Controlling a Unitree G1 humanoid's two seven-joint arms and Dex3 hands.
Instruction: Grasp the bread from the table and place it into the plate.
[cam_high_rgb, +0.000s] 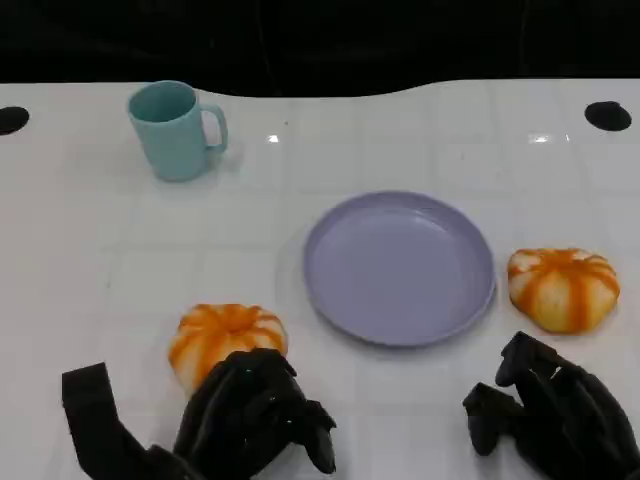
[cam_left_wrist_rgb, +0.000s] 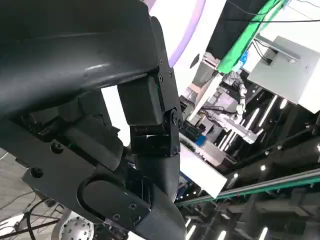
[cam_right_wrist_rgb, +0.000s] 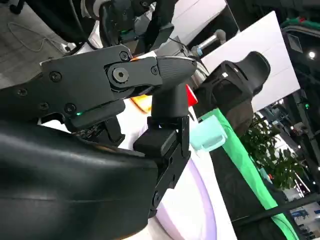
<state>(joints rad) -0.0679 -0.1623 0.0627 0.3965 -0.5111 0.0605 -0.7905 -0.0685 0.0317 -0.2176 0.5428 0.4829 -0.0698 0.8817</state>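
Head view: left hand (cam_high_rgb: 252, 415) sitting just below near bread (cam_high_rgb: 226, 338), fingers curled, holding nothing. Right hand (cam_high_rgb: 545, 410) curled too, below second bread (cam_high_rgb: 563, 287). Purple plate (cam_high_rgb: 400, 266) lying between breads.

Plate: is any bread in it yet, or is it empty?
Empty. The purple plate shows a bare surface, and both breads lie on the table beside it: one by the left hand, the other at the plate's right.
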